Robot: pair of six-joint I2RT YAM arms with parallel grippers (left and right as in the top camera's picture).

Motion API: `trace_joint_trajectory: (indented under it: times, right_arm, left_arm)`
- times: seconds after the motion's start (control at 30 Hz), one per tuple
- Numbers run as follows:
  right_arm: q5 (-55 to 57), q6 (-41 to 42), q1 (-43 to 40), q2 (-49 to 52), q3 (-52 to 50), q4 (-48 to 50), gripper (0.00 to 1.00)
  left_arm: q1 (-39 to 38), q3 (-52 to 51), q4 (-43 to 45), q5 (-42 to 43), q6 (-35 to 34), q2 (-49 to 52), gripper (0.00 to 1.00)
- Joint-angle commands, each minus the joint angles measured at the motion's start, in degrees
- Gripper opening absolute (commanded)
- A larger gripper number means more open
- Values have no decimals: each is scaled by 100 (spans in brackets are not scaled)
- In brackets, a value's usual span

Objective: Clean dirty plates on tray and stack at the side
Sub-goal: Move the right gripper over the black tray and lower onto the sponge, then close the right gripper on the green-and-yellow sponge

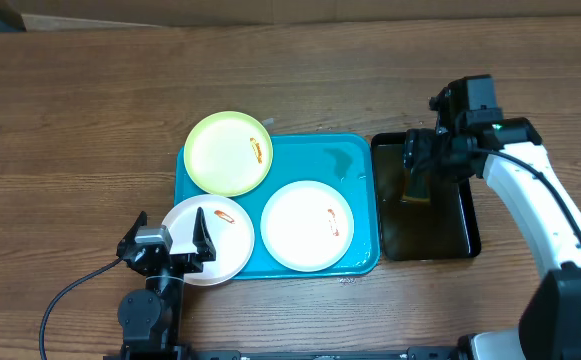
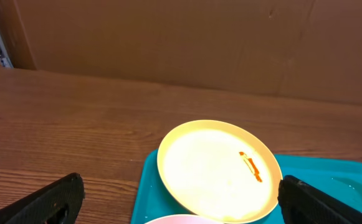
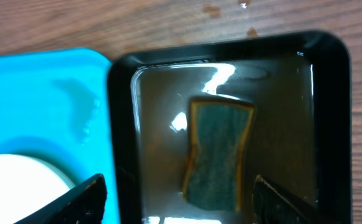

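A black cable (image 1: pixel 65 295) curls across the table at the far left, leading to the left arm at the near edge. The left gripper (image 1: pixel 170 232) has its two black fingers spread wide and holds nothing. Its right-hand finger hangs over a flat round white plate (image 1: pixel 225 245) with a small orange-red smear. This plate lies across the near left corner of the large turquoise-blue rectangular plastic tray (image 1: pixel 320 155), partly on the tray and partly on the table.

Beyond it, a pale lime-green round plate (image 1: pixel 228 152) with its own orange streak overlaps the tray's far left corner. A second white round plate (image 1: pixel 307 225), also smeared, lies fully inside the tray towards its right. The tray's far right corner looks wet.

Just beside the turquoise tray on the right is a smaller, narrower black plastic tray (image 1: pixel 470 215) holding shallow water. A green sponge with a yellow edge (image 3: pixel 218 152) lies flat in it. The right gripper (image 1: pixel 425 165) hovers over this black tray. Its fingers are apart, one on each side of the sponge's near end, with a gap visible on both sides.

Everything rests on a brown wood-grain table (image 1: pixel 70 120). Plain brown cardboard sheets (image 2: pixel 168 37) stand along its far edge.
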Motion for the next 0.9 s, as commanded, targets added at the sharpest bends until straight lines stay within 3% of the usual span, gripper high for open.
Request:
trace_joint_trajectory:
  times: [0.0,0.33,0.4,0.43,0.47,0.5,0.53,0.57,0.6,0.87]
  right_arm:
    - [407,-22,35,236,68,98,75]
    - [579,0,35,1003,-160,341,73]
    - [581,0,35,1036,-160,350,55]
    - [581,-2,35,1036,-160,350,32]
    - [581,-2,35,1036,-160,350,18]
    - [581,-2,35,1036,-160,350,14]
    - [584,-2,35,1036,-160,348,16]
    - [584,0,35,1036,-160,345,36]
    - [581,0,35,1036,-160,345,42]
    - [584,0,35,1036,-160,350,47]
  left_arm:
    - [-35,-20,7,9,90,-39,100]
    - [-35,-20,7,9,90,-39,100]
    - [-35,-20,7,9,90,-39,100]
    - [-33,-20,7,9,90,-39,100]
    - [-35,-20,7,9,90,-39,100]
    - [-35,-20,7,9,90,-39,100]
    - [-35,-20,7,9,90,-39,100]
    - [-35,-20,7,9,90,-39,100]
    - [-35,-20,7,9,90,-39,100]
    - [-35,-20,7,9,90,-39,100]
